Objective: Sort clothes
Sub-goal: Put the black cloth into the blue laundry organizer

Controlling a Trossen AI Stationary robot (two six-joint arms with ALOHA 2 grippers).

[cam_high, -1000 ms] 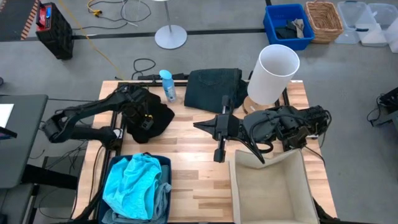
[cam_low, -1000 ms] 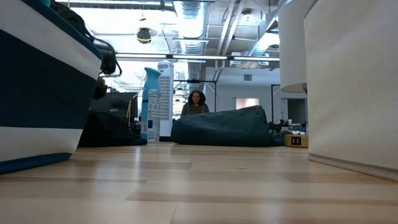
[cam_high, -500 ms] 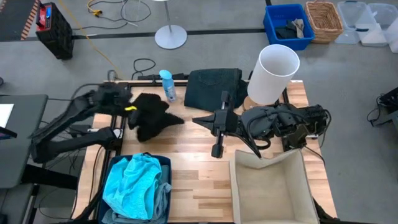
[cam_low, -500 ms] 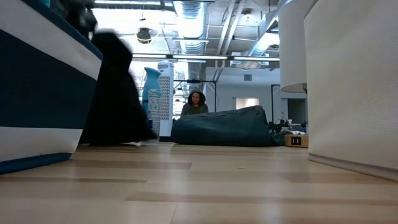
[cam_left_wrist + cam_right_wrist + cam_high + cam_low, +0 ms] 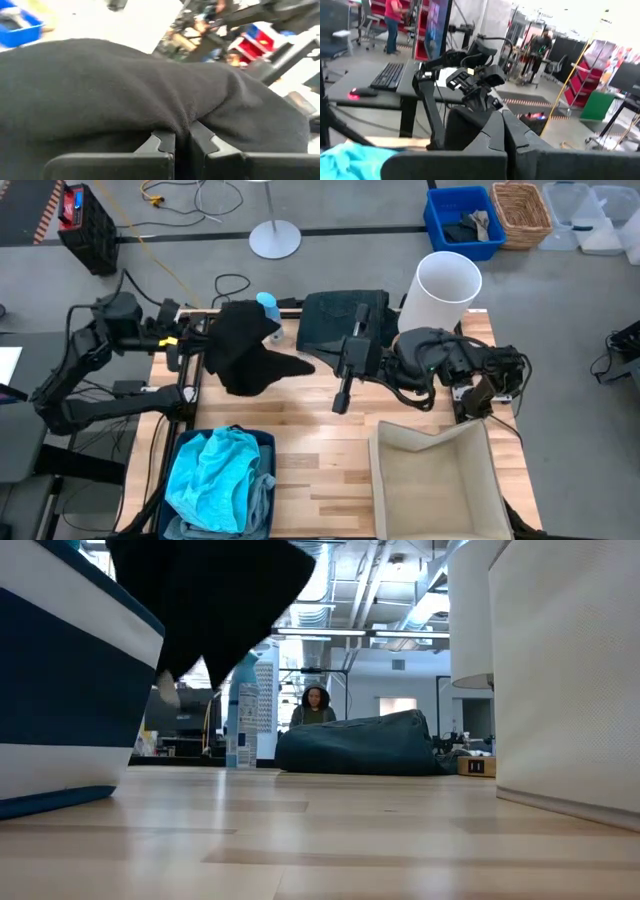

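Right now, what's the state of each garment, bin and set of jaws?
black garment: lifted off table, hanging from left gripper, jaws shut on it
dark denim-like garment: lying at table's far edge
turquoise garment: in blue bin
beige bin: empty
right gripper: jaws shut, holding nothing

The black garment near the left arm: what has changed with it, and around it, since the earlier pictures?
The left gripper, shut on the black garment, has lifted it off the table and drawn back toward the table's left edge; the garment now hangs in the air. The right gripper, shut and empty, has shifted slightly toward the far side. The dark denim garment, turquoise garment, white cylinder and spray bottle stayed put.
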